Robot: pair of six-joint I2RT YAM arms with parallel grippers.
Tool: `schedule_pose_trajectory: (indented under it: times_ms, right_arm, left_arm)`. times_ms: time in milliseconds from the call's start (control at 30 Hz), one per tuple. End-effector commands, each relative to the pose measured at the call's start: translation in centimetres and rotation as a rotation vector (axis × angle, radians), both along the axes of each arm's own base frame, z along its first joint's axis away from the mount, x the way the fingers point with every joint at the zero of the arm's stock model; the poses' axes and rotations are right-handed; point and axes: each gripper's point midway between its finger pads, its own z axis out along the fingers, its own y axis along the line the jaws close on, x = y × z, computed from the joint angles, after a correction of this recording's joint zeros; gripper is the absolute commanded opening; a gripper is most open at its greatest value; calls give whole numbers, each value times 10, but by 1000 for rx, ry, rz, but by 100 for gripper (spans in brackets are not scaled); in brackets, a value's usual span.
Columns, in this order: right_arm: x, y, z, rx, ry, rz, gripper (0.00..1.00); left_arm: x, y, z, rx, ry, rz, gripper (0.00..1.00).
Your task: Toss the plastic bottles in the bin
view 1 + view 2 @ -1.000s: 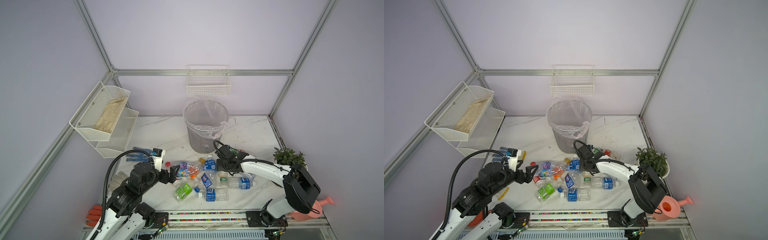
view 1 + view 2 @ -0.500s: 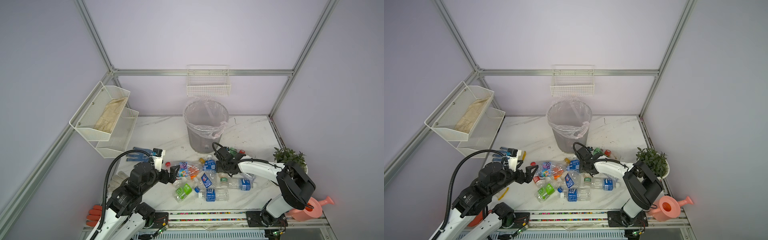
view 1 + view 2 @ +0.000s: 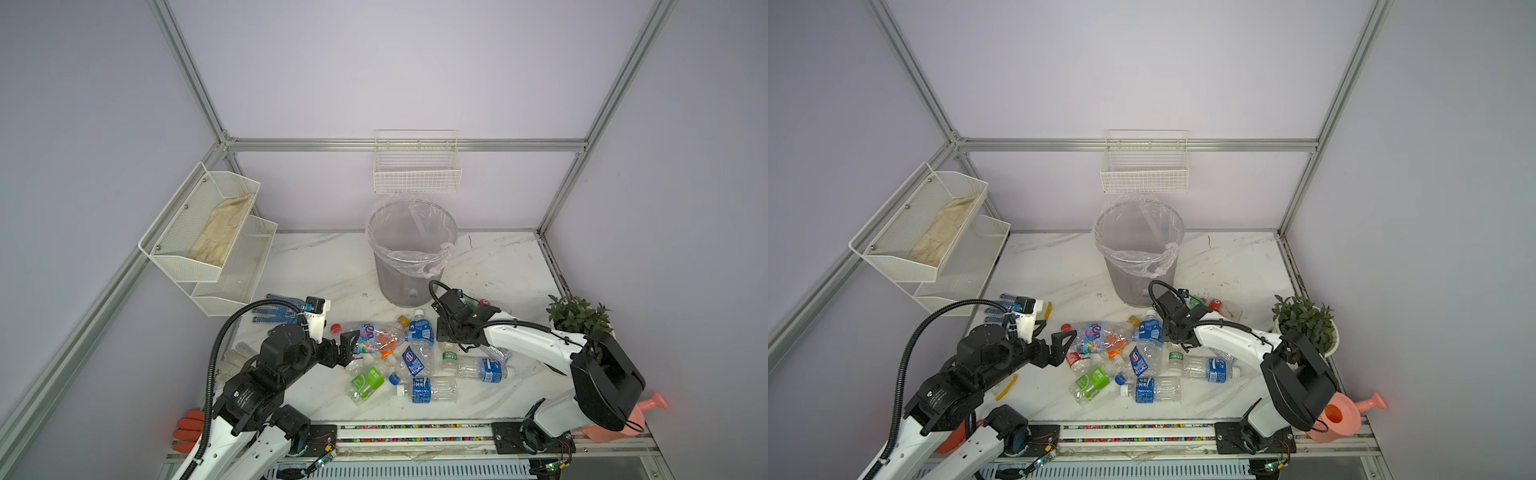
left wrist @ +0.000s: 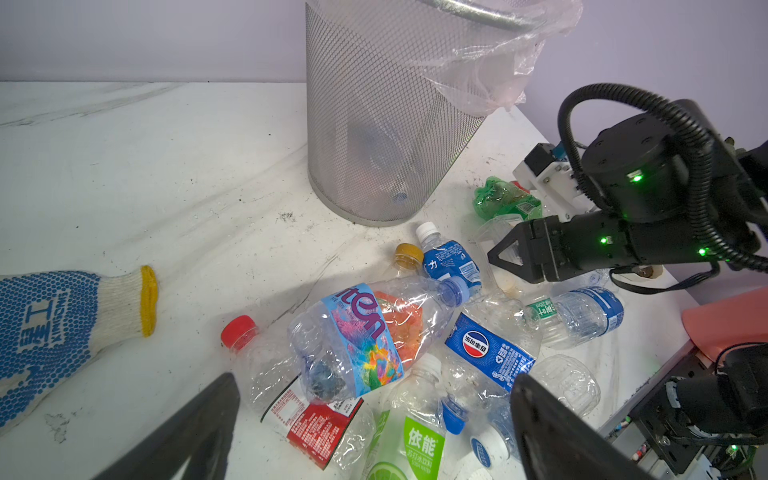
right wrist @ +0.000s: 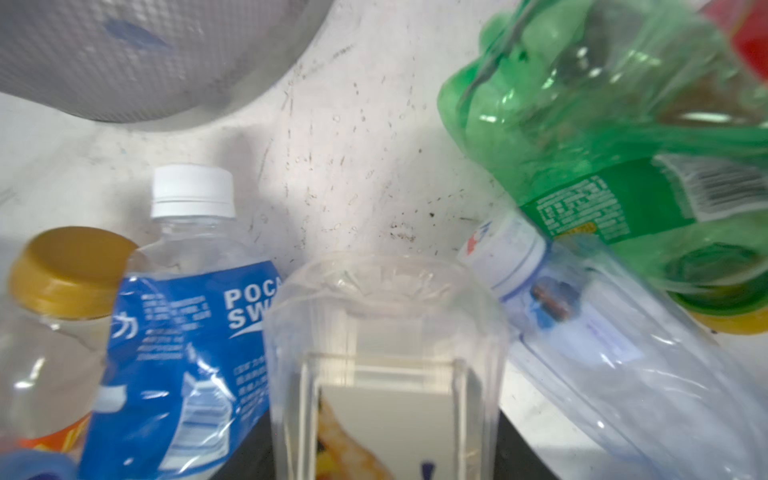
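Several plastic bottles (image 3: 415, 357) lie in a heap in front of the bin (image 3: 411, 249), a grey mesh basket lined with a clear bag. My left gripper (image 3: 349, 347) hovers open at the heap's left edge, its fingers either side of a colourful-labelled bottle (image 4: 357, 332) and a red-labelled one, gripping neither. My right gripper (image 3: 449, 337) is low at the heap's right, just in front of the bin. Its jaws press both sides of a clear square bottle (image 5: 386, 353). Beside that bottle lie a blue-labelled bottle (image 5: 187, 332) and a crushed green bottle (image 5: 582, 124).
Blue-dotted gloves (image 3: 276, 313) lie left of the heap, and an orange glove (image 3: 189, 428) sits at the front left. White wire baskets (image 3: 417, 174) (image 3: 208, 245) hang on the walls. At the right are a potted plant (image 3: 577, 316) and a pink watering can (image 3: 648, 407).
My right gripper has shifted slightly right and its jaws have narrowed onto the clear bottle. The left arm has stayed still and open.
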Motion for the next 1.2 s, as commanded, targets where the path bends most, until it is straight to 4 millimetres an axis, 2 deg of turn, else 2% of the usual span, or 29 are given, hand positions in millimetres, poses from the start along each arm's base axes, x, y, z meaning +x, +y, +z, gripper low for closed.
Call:
schedule_pose_trajectory:
  times_ms: [0, 133, 267, 433, 567, 667, 833, 1167]
  right_arm:
    - [6, 1, 46, 34, -86, -15, 45]
    - [11, 8, 104, 125, -202, 10, 45]
    - [17, 1, 167, 135, -307, 2, 45]
    - [20, 3, 248, 211, -440, 28, 44]
    - [18, 1, 298, 249, -520, 42, 44]
    - [17, -5, 324, 257, -573, 40, 44]
    - [13, 0, 351, 310, -615, 77, 44]
    - [11, 11, 365, 369, -635, 122, 44]
  left_arm:
    - [4, -1, -8, -15, 4, 15, 100]
    - [3, -2, -7, -16, 1, 12, 100]
    - [3, -2, -7, -17, 1, 13, 100]
    - [3, -2, -7, -18, 1, 12, 100]
    - [3, -2, -7, -20, -2, 13, 100]
    - [3, -2, -7, -19, -2, 12, 100]
    - [3, -2, -6, -20, -7, 7, 100]
    - [2, -3, -6, -23, -10, 4, 100]
